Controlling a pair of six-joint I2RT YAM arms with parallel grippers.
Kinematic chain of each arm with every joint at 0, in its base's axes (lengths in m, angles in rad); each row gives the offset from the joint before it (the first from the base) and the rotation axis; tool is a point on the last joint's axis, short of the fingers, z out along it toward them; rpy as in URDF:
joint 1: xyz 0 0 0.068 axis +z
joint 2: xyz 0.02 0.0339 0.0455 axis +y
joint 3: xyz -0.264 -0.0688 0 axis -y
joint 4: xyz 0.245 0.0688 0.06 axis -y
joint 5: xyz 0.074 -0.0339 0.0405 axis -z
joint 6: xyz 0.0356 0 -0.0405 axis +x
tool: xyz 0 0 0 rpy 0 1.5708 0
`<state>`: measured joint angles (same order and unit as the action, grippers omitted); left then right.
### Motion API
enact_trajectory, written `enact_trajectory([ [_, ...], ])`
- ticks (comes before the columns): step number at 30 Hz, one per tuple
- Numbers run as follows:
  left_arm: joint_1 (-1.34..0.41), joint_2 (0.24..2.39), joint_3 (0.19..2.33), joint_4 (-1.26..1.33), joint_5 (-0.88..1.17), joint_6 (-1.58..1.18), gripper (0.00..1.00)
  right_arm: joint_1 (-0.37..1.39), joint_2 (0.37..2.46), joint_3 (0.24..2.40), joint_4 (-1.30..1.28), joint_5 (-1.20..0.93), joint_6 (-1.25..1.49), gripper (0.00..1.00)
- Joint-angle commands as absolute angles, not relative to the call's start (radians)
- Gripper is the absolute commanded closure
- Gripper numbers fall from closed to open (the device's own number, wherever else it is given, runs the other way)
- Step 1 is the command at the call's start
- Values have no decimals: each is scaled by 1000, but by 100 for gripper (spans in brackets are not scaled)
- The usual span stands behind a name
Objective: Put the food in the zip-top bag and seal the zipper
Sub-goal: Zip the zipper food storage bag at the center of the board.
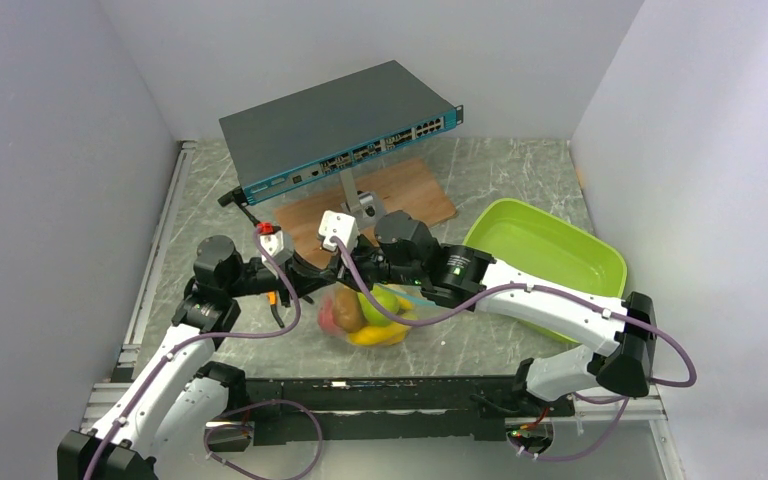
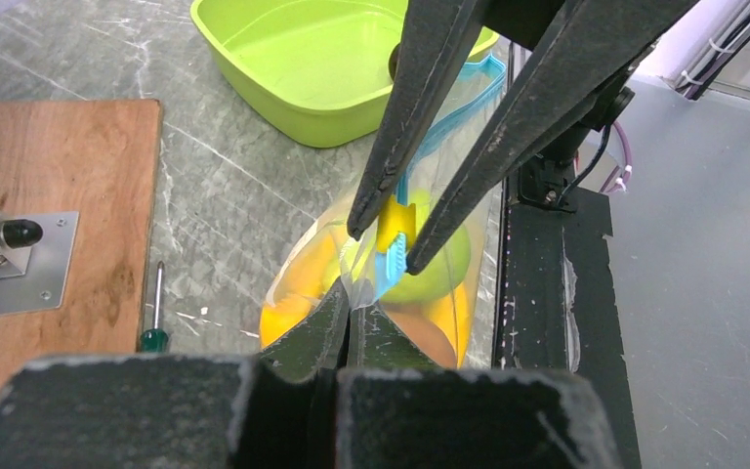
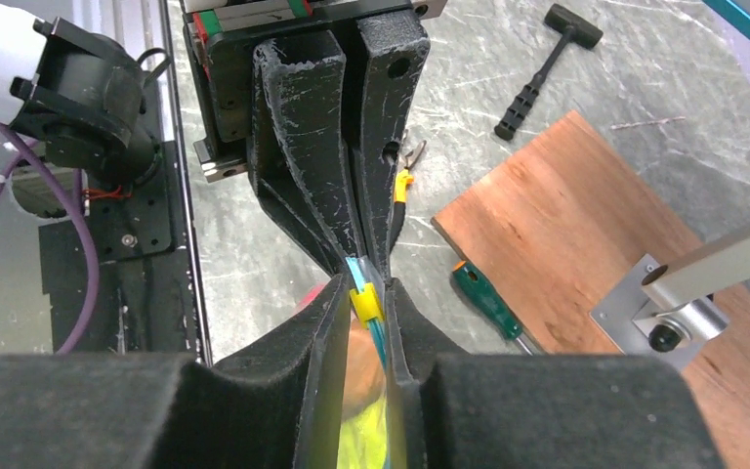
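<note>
- right gripper (image 3: 366, 295): jaws pinched almost fully together on the yellow slider (image 2: 395, 223) of the zipper (image 2: 477, 83)
- left gripper (image 2: 347, 309): jaws clamped on the zipper strip at the end away from the lime-green tray (image 1: 545, 250), tip to tip with the right fingers, just beside the slider
- zip-top bag (image 1: 370, 315): held up between both grippers, just left of the tray; its belly hangs toward the table
- food is inside the bag: green pear (image 2: 441, 262), banana (image 1: 380, 335), brown round fruit (image 1: 348, 310); can't tell whether every piece is in
- zipper runs from the pinch toward the tray; the stretch on the tray side looks unclosed, hard to be sure
- step in hand, as judged: sealing. The slider sits at the start end, so most of the run is left
- to do it well: left keeps a firm anchor and the strip taut; right draws the slider straight along the strip toward the tray, level, no twist
- risks: slider slipping from the pads, strip buckling, bag film caught in the track
</note>
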<state>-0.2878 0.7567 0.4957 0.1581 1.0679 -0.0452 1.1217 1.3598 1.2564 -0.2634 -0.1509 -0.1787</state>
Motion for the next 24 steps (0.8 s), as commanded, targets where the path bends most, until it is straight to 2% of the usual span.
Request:
enact_trajectory([
  [1,-296,741,535,184,1095,-38,100,1123,1343,1277,-257,-120,-220,81],
  [4,-298,743,535,185,1098,-39,100,1124,1333,1259,-247,-121,-224,74],
  [6,-299,745,537,183,1099,-40,100,1125,1334,1255,-244,-136,-224,73],
  [8,-300,747,538,182,1103,-40,100,1124,1341,1260,-246,-145,-221,79],
  [12,-305,739,535,179,1104,-38,100,1124,1345,1261,-248,-144,-222,100],
  [15,-312,736,542,164,1098,-23,100,1124,1324,1242,-223,-152,-219,100],
  [17,-322,738,546,167,1117,-23,94,1123,1313,1227,-206,-165,-210,100],
  [20,-340,717,522,213,1098,-44,73,1123,1307,1224,-198,-196,-197,100],
  [24,-356,695,509,231,1087,-49,69,1121,1313,1234,-202,-203,-191,100],
])
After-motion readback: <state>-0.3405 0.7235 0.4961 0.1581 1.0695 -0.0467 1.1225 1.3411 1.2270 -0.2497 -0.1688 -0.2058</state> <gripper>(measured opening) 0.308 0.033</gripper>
